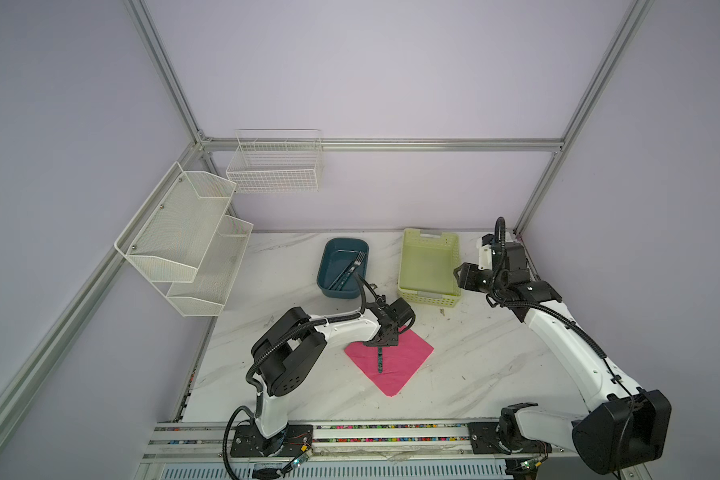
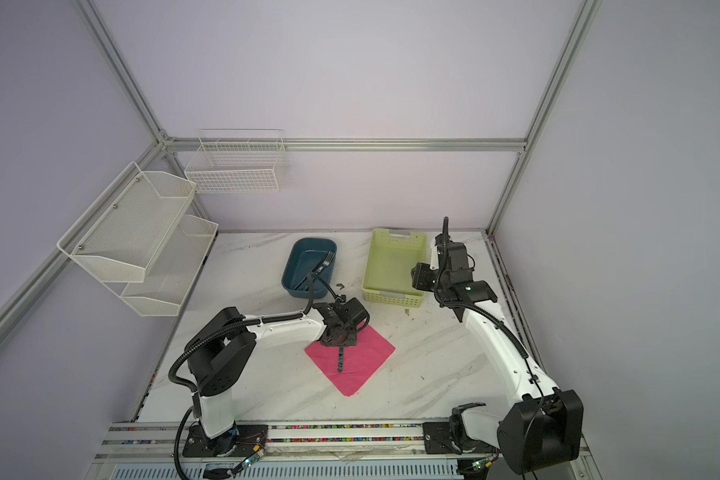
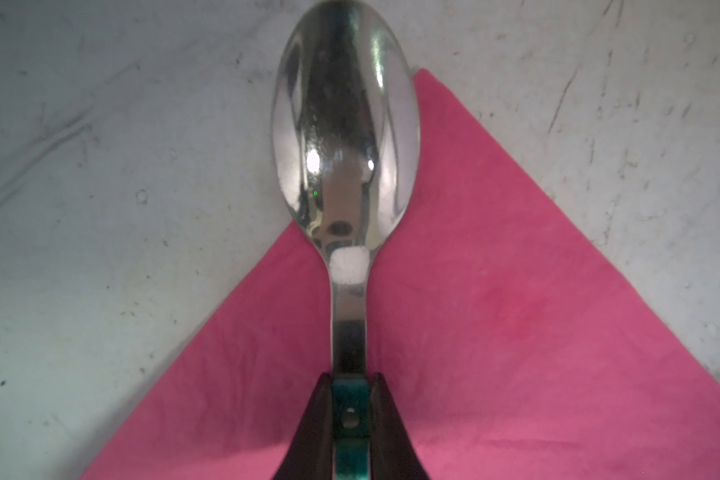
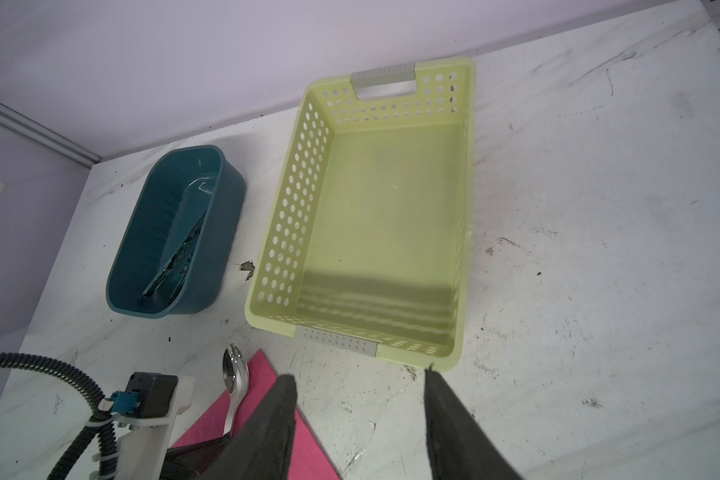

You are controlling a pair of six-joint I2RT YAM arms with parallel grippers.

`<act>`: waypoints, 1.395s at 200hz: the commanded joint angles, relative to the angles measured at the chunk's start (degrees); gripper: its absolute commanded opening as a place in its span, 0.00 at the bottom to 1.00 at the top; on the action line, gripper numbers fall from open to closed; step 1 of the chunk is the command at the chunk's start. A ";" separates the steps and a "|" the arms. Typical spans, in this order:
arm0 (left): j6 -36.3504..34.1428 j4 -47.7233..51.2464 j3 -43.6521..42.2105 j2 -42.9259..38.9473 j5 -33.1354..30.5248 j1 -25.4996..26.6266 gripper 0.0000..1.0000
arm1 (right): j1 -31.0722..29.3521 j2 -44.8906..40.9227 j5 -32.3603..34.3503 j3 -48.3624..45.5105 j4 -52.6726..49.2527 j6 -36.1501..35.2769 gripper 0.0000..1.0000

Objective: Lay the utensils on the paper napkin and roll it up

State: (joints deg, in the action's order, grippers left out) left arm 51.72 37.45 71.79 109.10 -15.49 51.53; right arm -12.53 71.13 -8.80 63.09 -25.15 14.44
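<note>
Spoon (image 3: 346, 124) and left gripper (image 3: 350, 382) meet at the near middle of the worktop (image 1: 495, 365): in the left wrist view the dark fingers (image 3: 312, 415) press against both sides of the teal handle just behind the silver neck, pinching it. From there the handle runs toward the near edge over the pink paper napkin (image 3: 516, 332), showing in both top views as a dark strip (image 1: 379, 361) on the pink sheet (image 2: 366, 353). The shiny bowl reaches the other way, out past the napkin's far corner and over bare marble. Whether the spoon rests on the paper or hangs just above it I cannot tell. Farther back stands the teal tub (image 1: 337, 293), with the fork (image 1: 356, 262) inside, tines leaning up at its far right rim, and another dark handle beside it. Right of the tub sits the pale green basket (image 1: 429, 297). At the basket's right side the right gripper (image 4: 360, 374) hangs above the worktop, its fingers spread wide with nothing between them.
</note>
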 commanded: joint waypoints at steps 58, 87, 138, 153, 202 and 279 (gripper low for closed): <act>-0.17 2.12 4.29 -1.15 -2.11 0.26 0.31 | 0.23 -0.57 -0.17 0.46 -1.04 -0.64 0.52; -3.87 3.11 6.17 -3.28 -2.86 0.24 0.32 | 0.19 -0.72 -0.17 0.54 -1.22 -0.65 0.52; -10.87 5.72 8.78 -8.04 -5.58 -0.51 0.37 | 0.21 -0.63 -0.17 1.25 -1.74 -0.64 0.52; -12.12 6.90 9.65 -9.10 -7.45 -0.95 0.40 | 0.14 -0.72 -0.17 1.41 -1.91 -0.64 0.52; -22.53 9.92 14.12 -9.11 -9.08 -5.17 0.42 | 0.14 -0.34 -1.02 2.35 -2.87 -0.64 0.52; -42.93 9.05 22.96 -4.81 1.20 -17.33 0.39 | 0.15 0.96 -0.37 3.10 -4.61 -0.73 0.52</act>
State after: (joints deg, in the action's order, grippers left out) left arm 17.78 46.48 87.31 102.48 -17.32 37.10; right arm -12.53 71.35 -9.37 64.18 -27.31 14.44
